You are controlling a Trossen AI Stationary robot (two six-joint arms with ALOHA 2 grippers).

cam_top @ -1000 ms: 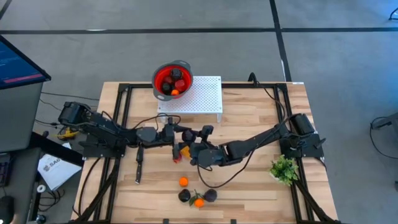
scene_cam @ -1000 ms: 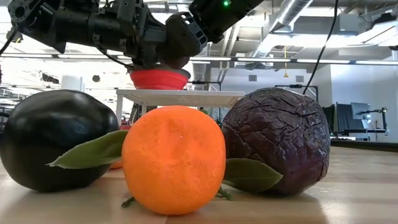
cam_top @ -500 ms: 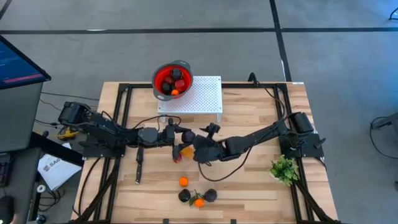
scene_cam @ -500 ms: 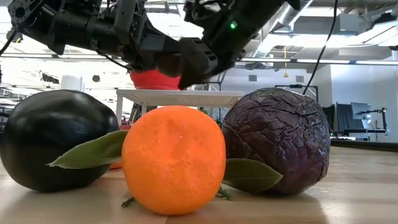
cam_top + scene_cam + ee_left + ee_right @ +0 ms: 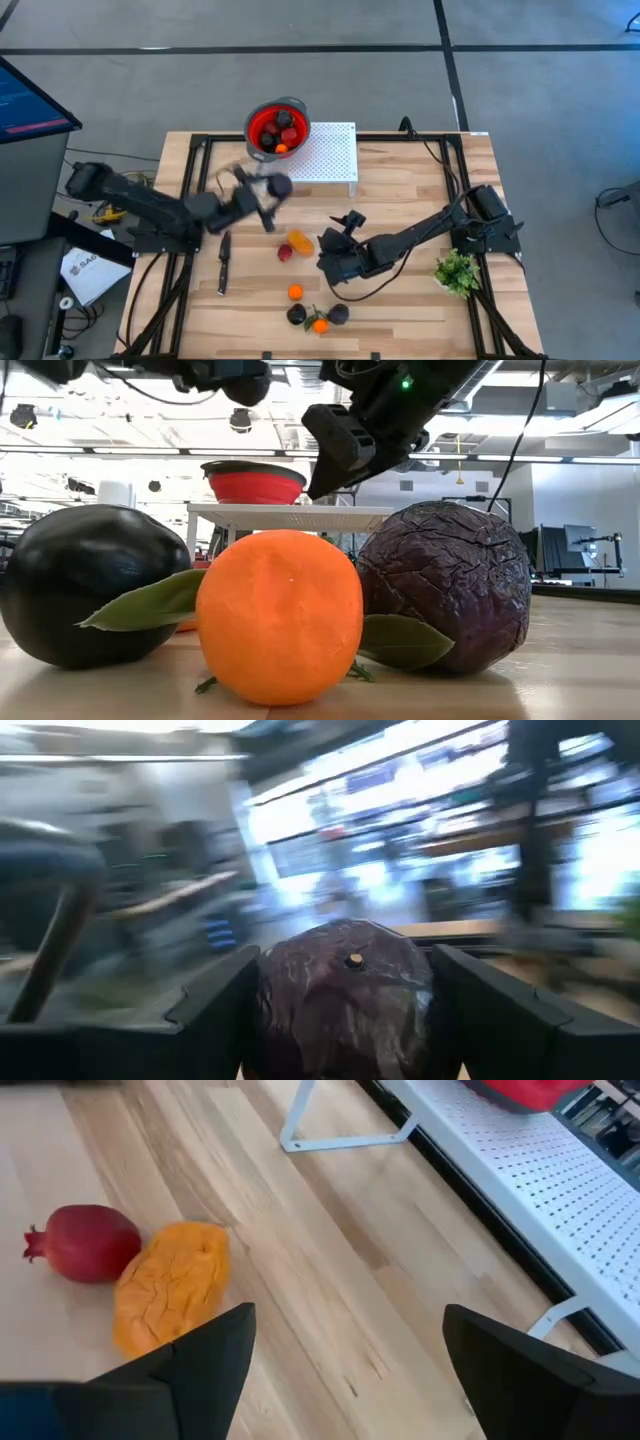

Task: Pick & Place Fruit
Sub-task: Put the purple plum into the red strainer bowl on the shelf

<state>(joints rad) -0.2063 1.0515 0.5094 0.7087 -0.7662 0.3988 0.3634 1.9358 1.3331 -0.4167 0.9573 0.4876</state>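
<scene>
In the left wrist view a wrinkled dark purple fruit [image 5: 345, 990] sits between the fingers of my left gripper [image 5: 276, 189]. That gripper is raised above the table, left of centre and in front of the white rack. My right gripper [image 5: 328, 243] is open and empty, just right of an oblong orange-yellow fruit [image 5: 170, 1295] and a red fruit [image 5: 85, 1243], which both lie on the wood. Two orange balls [image 5: 294, 292], a black fruit [image 5: 297, 315] and a purple one [image 5: 339, 314] lie near the front edge. The red bowl [image 5: 277, 128] holds more fruit. My left gripper pinches the dark purple fruit by its two opposite sides [image 5: 270, 1005], one dark finger [image 5: 215, 1010] on each. The fingers reach out about level. The fruit is lifted clear of the table, with its stem end facing the wrist camera.
The bowl stands on the left end of a white perforated rack [image 5: 325, 150] at the table's far side. A green leafy sprig [image 5: 457, 270] lies near the right edge. A dark tool [image 5: 222, 265] lies at the left. Bare wood shows right of centre.
My left gripper has risen from the table's middle, drawn back toward the left and far side, and rolled, carrying the dark purple fruit clear of the table. My right gripper has pulled away from it toward the right and near edge, rolled and sunk a little.
</scene>
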